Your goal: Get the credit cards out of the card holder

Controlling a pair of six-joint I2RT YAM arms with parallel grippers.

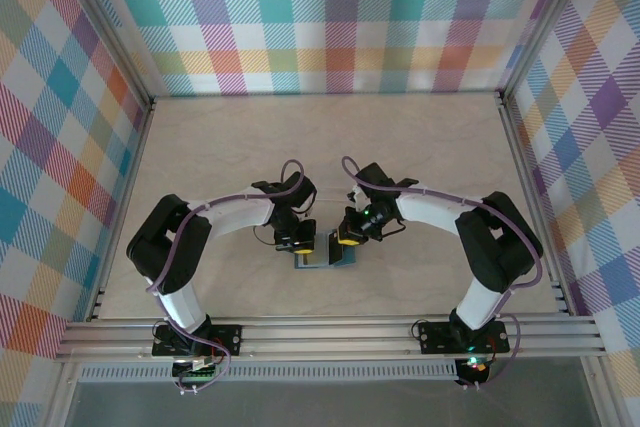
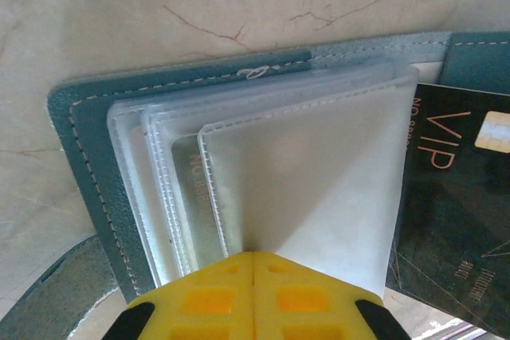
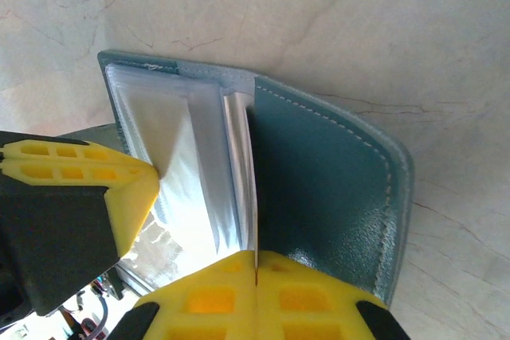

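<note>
The card holder lies open on the table between both grippers, its teal cover spread flat and the other flap raised. My left gripper is shut on the edge of a clear plastic sleeve. A silver credit card sits inside a sleeve further left. My right gripper is shut on a thin card seen edge-on at the holder's fold. In the left wrist view this is a dark VIP credit card standing at the right. In the top view the left gripper and right gripper nearly touch.
The pale marble-patterned tabletop stretches bare behind the holder. Checked cloth walls close in the back and both sides. An aluminium rail runs along the near edge by the arm bases.
</note>
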